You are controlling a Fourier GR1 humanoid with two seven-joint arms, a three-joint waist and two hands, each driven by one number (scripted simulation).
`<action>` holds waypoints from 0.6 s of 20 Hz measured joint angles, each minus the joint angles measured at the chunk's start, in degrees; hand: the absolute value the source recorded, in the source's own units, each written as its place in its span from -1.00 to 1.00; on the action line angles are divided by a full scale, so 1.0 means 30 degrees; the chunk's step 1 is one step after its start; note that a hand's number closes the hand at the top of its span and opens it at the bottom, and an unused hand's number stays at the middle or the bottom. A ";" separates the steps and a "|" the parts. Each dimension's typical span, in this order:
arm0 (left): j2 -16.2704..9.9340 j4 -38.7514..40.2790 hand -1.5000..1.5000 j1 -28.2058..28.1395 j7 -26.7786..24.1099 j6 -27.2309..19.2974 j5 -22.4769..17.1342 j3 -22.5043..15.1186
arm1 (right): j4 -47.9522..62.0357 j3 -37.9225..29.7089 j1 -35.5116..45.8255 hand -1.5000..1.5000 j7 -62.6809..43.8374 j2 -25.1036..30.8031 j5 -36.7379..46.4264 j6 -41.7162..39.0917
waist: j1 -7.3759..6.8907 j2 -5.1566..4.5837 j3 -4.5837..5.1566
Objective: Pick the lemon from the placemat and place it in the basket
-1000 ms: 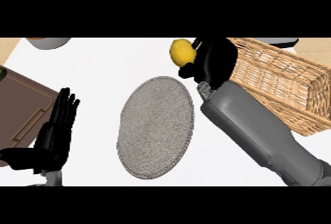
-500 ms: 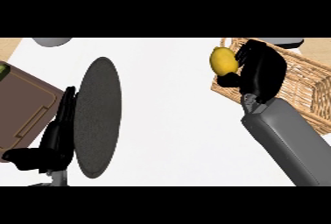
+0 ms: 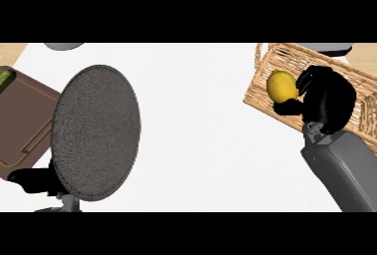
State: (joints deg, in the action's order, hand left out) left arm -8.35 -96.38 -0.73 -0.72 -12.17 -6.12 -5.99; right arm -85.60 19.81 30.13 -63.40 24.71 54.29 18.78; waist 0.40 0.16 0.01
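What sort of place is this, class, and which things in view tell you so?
Probably a kitchen counter: a white worktop carrying a round grey placemat, a brown board and a wicker basket, with a lemon over it.

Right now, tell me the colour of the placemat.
Dark grey, speckled weave: the placemat, best seen in the head view.

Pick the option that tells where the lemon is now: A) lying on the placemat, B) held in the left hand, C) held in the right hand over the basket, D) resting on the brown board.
C: the right hand is curled round the lemon above the basket, away from the placemat.
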 measured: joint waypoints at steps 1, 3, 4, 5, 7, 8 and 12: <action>-0.0014 0.0007 0.00 0.0068 0.0047 0.0115 -0.0118 0.0130 | 0.0233 -0.0220 -0.0159 1.00 0.0218 -0.0120 0.0095 -0.0036 | -0.0038 -0.0011 0.0001; 0.0018 -0.0123 0.00 -0.0131 0.0044 0.0242 -0.0066 0.0120 | 0.0025 -0.0858 -0.0668 1.00 0.0578 -0.0107 -0.0027 -0.0220 | -0.0075 -0.0018 0.0001; 0.0036 0.0013 0.00 0.0085 0.0154 0.0249 -0.0074 0.0237 | -0.0080 -0.1140 -0.1152 1.00 0.0916 -0.0102 -0.0119 -0.0140 | -0.0073 -0.0024 0.0001; -0.0052 0.0084 0.00 0.0230 0.0255 0.0416 -0.0190 0.0426 | 0.0078 -0.1471 -0.1448 1.00 0.1285 -0.0170 -0.0126 0.0014 | -0.0086 -0.0031 -0.0001; -0.0004 0.0042 0.00 0.0514 0.0422 0.0400 -0.0060 0.0568 | 0.0330 -0.2124 -0.1648 1.00 0.1788 -0.0429 -0.0162 0.0004 | -0.0116 -0.0042 -0.0006; 0.0053 -0.0079 0.00 0.0353 0.0367 0.0409 0.0090 0.0498 | 0.0554 -0.2493 -0.1685 1.00 0.2050 -0.0525 -0.0166 0.0041 | -0.0136 -0.0042 -0.0004; 0.0360 0.0011 0.00 0.0064 0.0039 0.0587 0.0332 0.0486 | 0.0824 -0.3506 -0.2196 1.00 0.2713 -0.1167 -0.0078 0.0114 | -0.0162 -0.0026 0.0012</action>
State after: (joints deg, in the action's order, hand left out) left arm -7.26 -96.35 -0.54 -0.61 -10.40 -5.13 -4.53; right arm -83.13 9.29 23.55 -55.26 21.20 54.06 19.12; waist -0.08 0.08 0.05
